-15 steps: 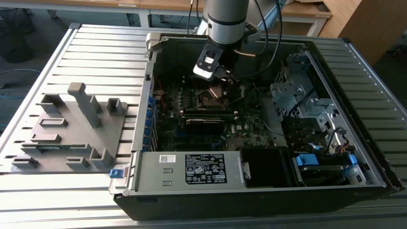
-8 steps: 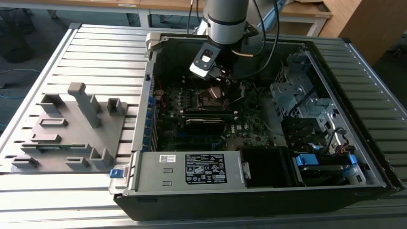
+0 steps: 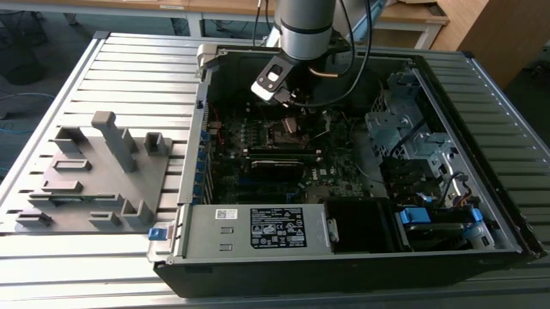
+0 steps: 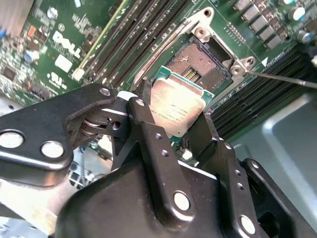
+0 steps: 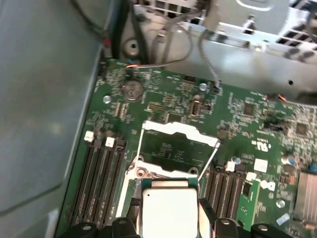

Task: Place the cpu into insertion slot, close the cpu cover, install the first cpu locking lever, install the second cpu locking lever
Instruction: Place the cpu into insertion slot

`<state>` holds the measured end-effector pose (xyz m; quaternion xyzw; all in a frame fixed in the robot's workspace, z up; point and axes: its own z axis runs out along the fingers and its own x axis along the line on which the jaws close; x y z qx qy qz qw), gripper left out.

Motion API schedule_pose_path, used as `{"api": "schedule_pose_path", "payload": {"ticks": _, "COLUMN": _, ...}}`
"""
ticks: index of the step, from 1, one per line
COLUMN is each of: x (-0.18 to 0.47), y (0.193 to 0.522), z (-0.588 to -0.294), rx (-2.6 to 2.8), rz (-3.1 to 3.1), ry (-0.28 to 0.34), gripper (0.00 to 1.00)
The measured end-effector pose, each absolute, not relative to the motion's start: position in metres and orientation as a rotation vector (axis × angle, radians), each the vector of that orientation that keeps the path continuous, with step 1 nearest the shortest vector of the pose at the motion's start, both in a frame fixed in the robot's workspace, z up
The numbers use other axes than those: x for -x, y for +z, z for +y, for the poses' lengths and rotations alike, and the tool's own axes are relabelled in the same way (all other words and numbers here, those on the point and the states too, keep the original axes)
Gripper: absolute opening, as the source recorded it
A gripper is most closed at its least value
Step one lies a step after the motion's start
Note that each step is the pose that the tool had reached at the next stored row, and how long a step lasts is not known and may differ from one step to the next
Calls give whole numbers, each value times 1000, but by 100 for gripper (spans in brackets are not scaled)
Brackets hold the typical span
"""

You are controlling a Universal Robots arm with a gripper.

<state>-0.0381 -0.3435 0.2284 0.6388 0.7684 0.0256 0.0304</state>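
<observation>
My gripper (image 4: 176,113) is shut on the cpu (image 4: 179,105), a small square chip with a dull silver top, held by two opposite edges between the black fingers (image 4: 148,124). It hangs tilted, just above and beside the open insertion slot (image 4: 202,60), whose gold contacts are bare. In the first wrist view the cpu (image 5: 169,208) sits near the slot's edge, and the cpu cover (image 5: 176,131), a thin silver frame, is swung open beyond it. A thin locking lever (image 4: 283,78) stands free of the socket. In the exterior view the gripper (image 3: 290,114) is inside the computer case over the socket (image 3: 288,131).
Black memory slots (image 5: 99,168) flank the socket on both sides. A metal drive cage (image 3: 404,129) and cables stand at the exterior view's right, and the power supply (image 3: 257,228) is at the front. A grey parts fixture (image 3: 94,174) lies outside the case on the exterior view's left.
</observation>
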Motion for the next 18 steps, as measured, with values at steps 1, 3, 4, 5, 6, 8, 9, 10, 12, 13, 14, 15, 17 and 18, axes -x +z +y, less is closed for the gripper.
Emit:
{"api": "schedule_pose_path", "payload": {"ticks": 1, "x": 38, "y": 228, "z": -343, "rx": -1990, "rz": 2350, "ry": 78, "gripper": 54}}
{"api": "schedule_pose_path", "payload": {"ticks": 3, "x": 38, "y": 228, "z": -343, "rx": -2031, "rz": 2313, "ry": 76, "gripper": 54}}
{"api": "schedule_pose_path", "payload": {"ticks": 4, "x": 38, "y": 228, "z": -343, "rx": -2051, "rz": 2295, "ry": 75, "gripper": 54}}
{"api": "schedule_pose_path", "payload": {"ticks": 5, "x": 38, "y": 228, "z": -343, "rx": -2072, "rz": 2276, "ry": 75, "gripper": 54}}
{"api": "schedule_pose_path", "payload": {"ticks": 6, "x": 38, "y": 228, "z": -343, "rx": -2093, "rz": 2256, "ry": 74, "gripper": 54}}
{"api": "schedule_pose_path", "payload": {"ticks": 8, "x": 38, "y": 228, "z": -343, "rx": -2132, "rz": 2218, "ry": 72, "gripper": 54}}
{"api": "schedule_pose_path", "payload": {"ticks": 9, "x": 38, "y": 228, "z": -343, "rx": -2149, "rz": 2201, "ry": 71, "gripper": 54}}
{"api": "schedule_pose_path", "payload": {"ticks": 10, "x": 38, "y": 228, "z": -344, "rx": -2161, "rz": 2189, "ry": 70, "gripper": 54}}
{"api": "schedule_pose_path", "payload": {"ticks": 12, "x": 38, "y": 228, "z": -344, "rx": -2162, "rz": 2187, "ry": 70, "gripper": 54}}
{"api": "schedule_pose_path", "payload": {"ticks": 13, "x": 38, "y": 228, "z": -343, "rx": -2163, "rz": 2187, "ry": 70, "gripper": 54}}
{"api": "schedule_pose_path", "payload": {"ticks": 14, "x": 38, "y": 228, "z": -343, "rx": -2163, "rz": 2187, "ry": 71, "gripper": 54}}
{"api": "schedule_pose_path", "payload": {"ticks": 15, "x": 38, "y": 227, "z": -343, "rx": -2164, "rz": 2188, "ry": 69, "gripper": 54}}
{"api": "schedule_pose_path", "payload": {"ticks": 17, "x": 38, "y": 227, "z": -343, "rx": -2173, "rz": 2198, "ry": 49, "gripper": 54}}
{"api": "schedule_pose_path", "payload": {"ticks": 18, "x": 38, "y": 227, "z": -343, "rx": -2174, "rz": 2199, "ry": 46, "gripper": 54}}
